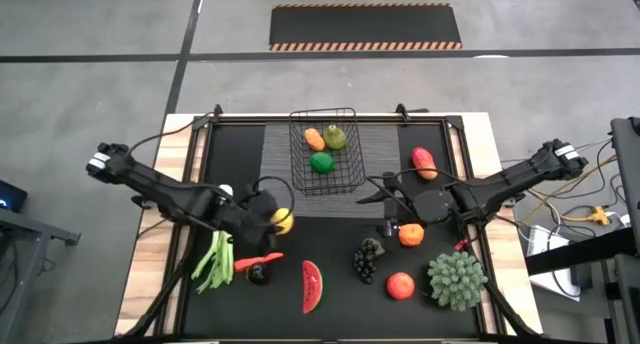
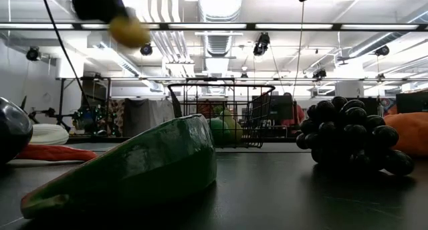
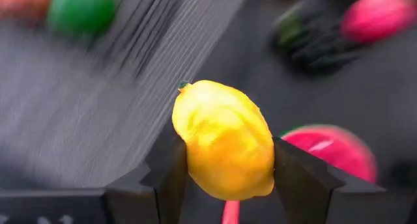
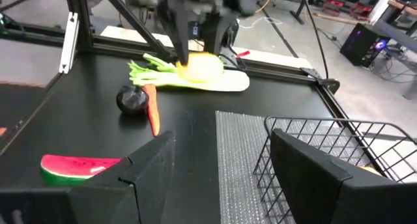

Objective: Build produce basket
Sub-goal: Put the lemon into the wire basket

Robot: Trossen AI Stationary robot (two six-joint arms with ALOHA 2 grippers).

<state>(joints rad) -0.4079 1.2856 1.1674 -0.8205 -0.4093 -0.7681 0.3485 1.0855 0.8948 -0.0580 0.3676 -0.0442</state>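
Two left fingers (image 3: 176,178) clamp lemon (image 3: 225,140) aloft

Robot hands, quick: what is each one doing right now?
Left hand: closed on the lemon, lifted off the table.
Right hand: open, holding nothing, beside the basket.

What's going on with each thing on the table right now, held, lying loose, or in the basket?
lemon: held in left gripper, lifted.
basket: upright, three fruits inside.
right gripper: open, empty, beside basket.
watermelon slice: loose on table.
grapes: loose on table.
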